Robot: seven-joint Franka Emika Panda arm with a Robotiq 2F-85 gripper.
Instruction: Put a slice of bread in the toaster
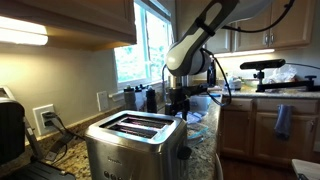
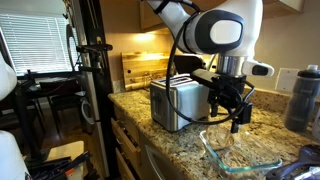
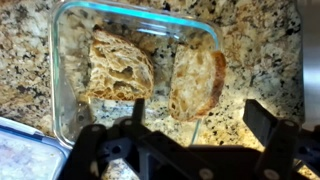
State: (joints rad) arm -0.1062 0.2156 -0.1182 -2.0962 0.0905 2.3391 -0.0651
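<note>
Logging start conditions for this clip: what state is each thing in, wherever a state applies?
gripper: open, empty, above the glass dish.
glass dish: uncovered, holds both slices.
wider bread slice: lying flat in the dish, ungrasped.
narrower bread slice: leaning on the dish's rim beside it, ungrasped.
toaster: upright, no bread sticking out of its slots.

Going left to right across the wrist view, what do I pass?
Blue-rimmed container → squarish bread slice → narrower bread slice → bare granite counter. Both slices are in the glass dish.
</note>
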